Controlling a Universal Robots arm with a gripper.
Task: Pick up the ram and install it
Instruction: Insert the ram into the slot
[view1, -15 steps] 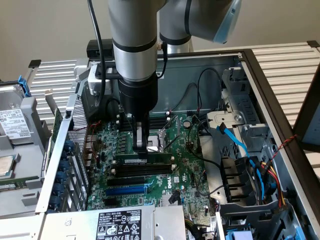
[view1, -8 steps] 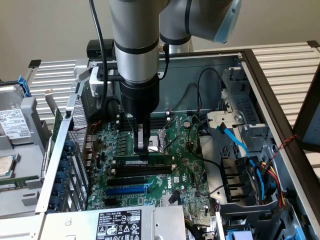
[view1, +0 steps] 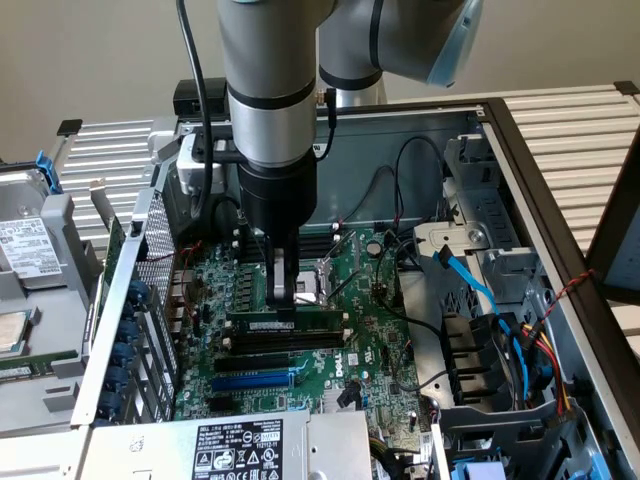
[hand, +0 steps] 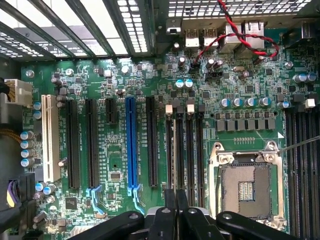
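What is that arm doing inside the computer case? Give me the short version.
A robot arm reaches down into an open computer case. Its gripper is shut and sits right at the top edge of the ram, about mid-length. The ram stands on edge in one of the long black slots on the green motherboard, next to the empty processor socket. Whether the ram is fully seated cannot be told from these views.

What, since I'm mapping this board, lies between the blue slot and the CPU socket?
In the wrist view, one long black slot, then a bank of narrow black slots, lie between the blue slot and the CPU socket.
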